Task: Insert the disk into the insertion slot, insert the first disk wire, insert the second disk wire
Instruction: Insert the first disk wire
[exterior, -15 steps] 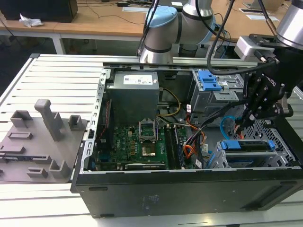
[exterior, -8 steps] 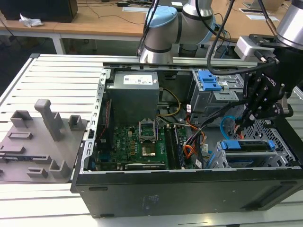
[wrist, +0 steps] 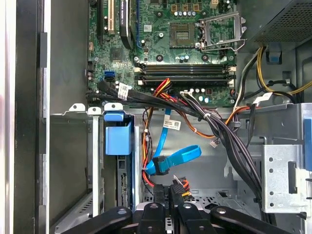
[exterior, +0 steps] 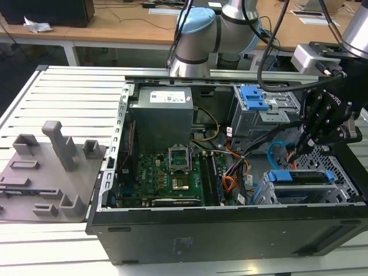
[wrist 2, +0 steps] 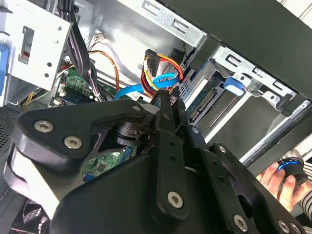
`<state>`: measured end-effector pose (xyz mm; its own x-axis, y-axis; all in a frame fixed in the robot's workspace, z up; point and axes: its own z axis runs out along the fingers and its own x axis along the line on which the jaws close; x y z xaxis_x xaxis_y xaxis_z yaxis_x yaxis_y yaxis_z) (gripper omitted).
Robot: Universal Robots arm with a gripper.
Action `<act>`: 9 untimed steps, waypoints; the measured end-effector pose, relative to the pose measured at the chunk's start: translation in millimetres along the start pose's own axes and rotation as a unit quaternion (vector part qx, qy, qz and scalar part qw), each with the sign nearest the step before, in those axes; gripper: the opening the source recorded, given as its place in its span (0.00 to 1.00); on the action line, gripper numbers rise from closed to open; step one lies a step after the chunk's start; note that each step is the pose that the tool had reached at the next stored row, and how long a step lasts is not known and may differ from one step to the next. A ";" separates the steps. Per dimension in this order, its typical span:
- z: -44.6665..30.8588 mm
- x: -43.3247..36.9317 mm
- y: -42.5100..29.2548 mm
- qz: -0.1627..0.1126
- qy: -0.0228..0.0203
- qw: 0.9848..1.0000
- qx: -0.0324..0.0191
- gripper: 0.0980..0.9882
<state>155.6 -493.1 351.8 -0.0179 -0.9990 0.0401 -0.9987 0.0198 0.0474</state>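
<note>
The disk point(exterior: 302, 176), framed in blue, sits inside the insertion slot point(exterior: 268, 194), a grey perforated cage at the exterior view's right. Its blue carrier tab point(wrist: 118, 137) and rear connector edge point(wrist 2: 210, 103) face my gripper point(wrist: 167, 189). The gripper point(exterior: 303, 144) hangs just behind the disk with its fingers close together on the plug of the first disk wire point(wrist: 179, 184), a red, yellow and black bundle point(wrist 2: 157, 68). The second disk wire point(wrist: 181, 156), light blue with a dark plug, curls loose just beyond the fingertips and also shows as a loop point(exterior: 275, 150).
A taller grey cage with a blue latch point(exterior: 253, 98) stands behind the gripper. A thick black cable bundle point(wrist: 219, 126) crosses above the motherboard point(exterior: 167, 172). The power supply point(exterior: 162, 115) sits at the back. A person's hand point(wrist 2: 273, 178) holds a dark round object outside the case.
</note>
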 end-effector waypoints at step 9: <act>0.5 13.3 -0.3 0.000 0.000 1.000 0.000 0.08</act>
<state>155.6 -506.4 351.8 -0.0179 -0.9990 0.0401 -0.9987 0.0198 0.0474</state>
